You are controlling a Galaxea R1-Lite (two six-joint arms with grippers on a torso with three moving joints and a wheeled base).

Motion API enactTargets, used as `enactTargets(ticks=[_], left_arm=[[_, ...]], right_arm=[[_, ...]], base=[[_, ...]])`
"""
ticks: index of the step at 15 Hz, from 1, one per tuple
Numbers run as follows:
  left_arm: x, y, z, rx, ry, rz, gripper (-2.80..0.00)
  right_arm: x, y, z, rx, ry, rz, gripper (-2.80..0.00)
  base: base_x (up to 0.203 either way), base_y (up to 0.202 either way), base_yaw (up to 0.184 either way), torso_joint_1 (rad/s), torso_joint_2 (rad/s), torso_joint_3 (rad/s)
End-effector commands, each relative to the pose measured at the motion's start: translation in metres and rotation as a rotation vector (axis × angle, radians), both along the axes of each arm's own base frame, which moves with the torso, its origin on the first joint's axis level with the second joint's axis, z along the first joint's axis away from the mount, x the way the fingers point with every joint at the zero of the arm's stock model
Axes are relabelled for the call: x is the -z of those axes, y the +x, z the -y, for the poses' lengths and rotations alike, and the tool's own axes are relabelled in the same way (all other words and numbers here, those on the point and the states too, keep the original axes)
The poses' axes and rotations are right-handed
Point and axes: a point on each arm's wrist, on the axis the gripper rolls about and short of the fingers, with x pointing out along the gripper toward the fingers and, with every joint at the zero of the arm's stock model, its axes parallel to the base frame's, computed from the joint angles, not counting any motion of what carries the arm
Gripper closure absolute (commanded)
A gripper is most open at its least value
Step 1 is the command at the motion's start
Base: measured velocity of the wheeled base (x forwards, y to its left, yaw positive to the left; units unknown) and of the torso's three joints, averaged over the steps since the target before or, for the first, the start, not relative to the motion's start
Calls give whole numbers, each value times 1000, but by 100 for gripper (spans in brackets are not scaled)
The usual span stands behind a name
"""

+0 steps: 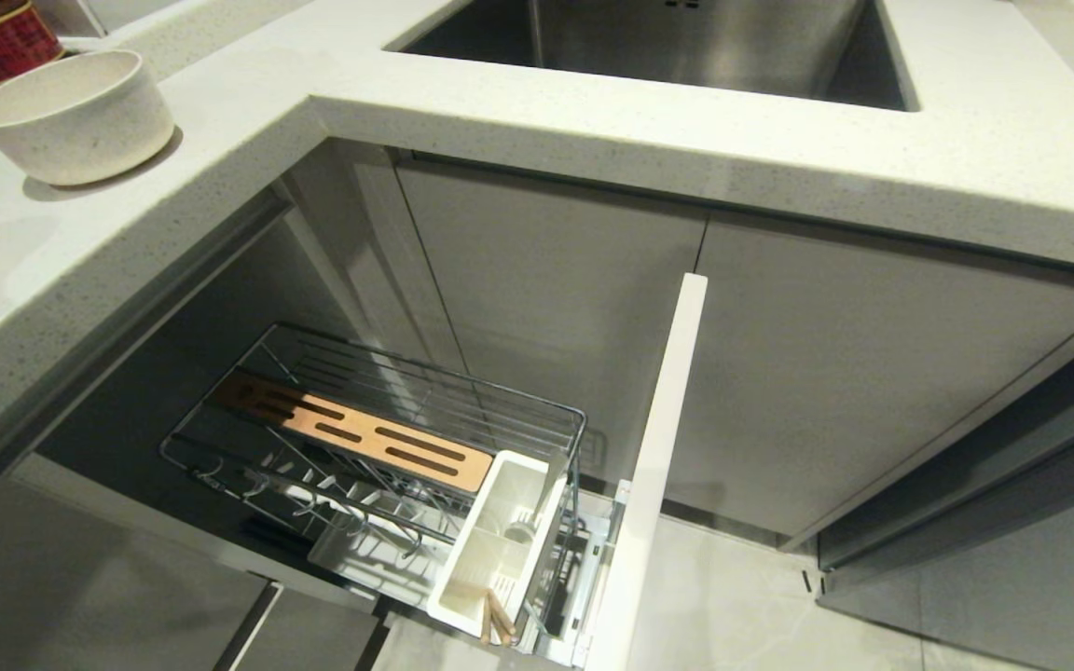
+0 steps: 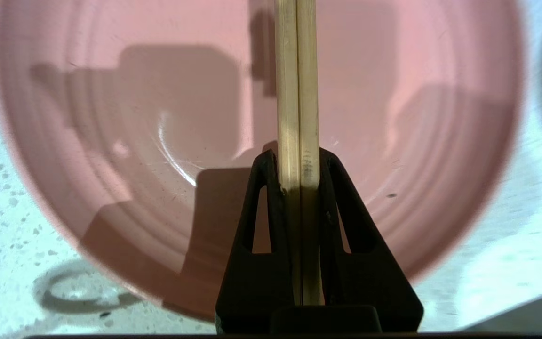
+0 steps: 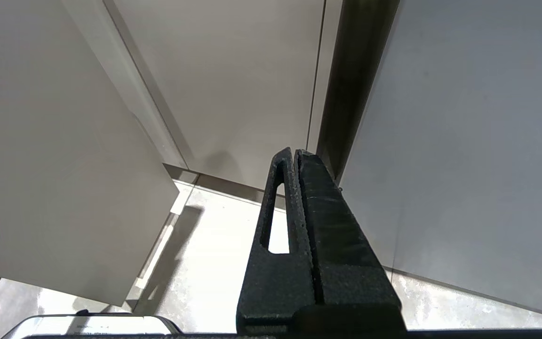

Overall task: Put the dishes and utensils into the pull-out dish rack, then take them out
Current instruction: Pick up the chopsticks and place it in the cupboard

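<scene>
Speckled countertop [image 1: 593,121] carries the off-white bowl [image 1: 71,112] and pink plate [image 2: 111,117].

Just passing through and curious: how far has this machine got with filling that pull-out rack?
Early days, it seems. The pull-out dish rack stands open, with wooden sticks already in its white caddy. The left hand is shut on the chopsticks above the pink plate. Plate and speckled bowl sit on the counter, so loading them, then unloading, is left.
</scene>
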Motion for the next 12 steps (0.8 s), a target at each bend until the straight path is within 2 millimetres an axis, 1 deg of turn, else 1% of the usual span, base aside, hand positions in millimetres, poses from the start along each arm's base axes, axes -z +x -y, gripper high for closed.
enactTargets(ticks=[1, 4, 5, 7, 9, 10, 11, 12], left_arm=[[-15, -20, 6, -18, 7, 99, 0], [-48, -57, 18, 6, 54, 313, 0], [-59, -70, 24, 49, 82, 424, 0], [-71, -85, 33, 170, 92, 569, 0], [-79, -99, 39, 340, 74, 671, 0], [-81, -104, 42, 465, 65, 709, 0], [-80, -107, 44, 618, 66, 720, 0], [-75, -106, 47, 726, 74, 702, 0]], right_arm=[[7, 2, 0, 0, 0, -27, 0], [8, 2, 0, 0, 0, -28, 0], [7, 2, 0, 0, 0, -26, 0], [7, 2, 0, 0, 1, -26, 0], [7, 2, 0, 0, 0, -26, 0], [7, 2, 0, 0, 0, -26, 0], [7, 2, 0, 0, 0, -26, 0], [7, 2, 0, 0, 0, -26, 0]], base=[[0, 0, 0, 0, 0, 0], [0, 0, 0, 0, 0, 0], [0, 0, 0, 0, 0, 0], [0, 0, 0, 0, 0, 0], [0, 0, 0, 0, 0, 0], [0, 0, 0, 0, 0, 0], [0, 0, 0, 0, 0, 0], [0, 0, 0, 0, 0, 0]])
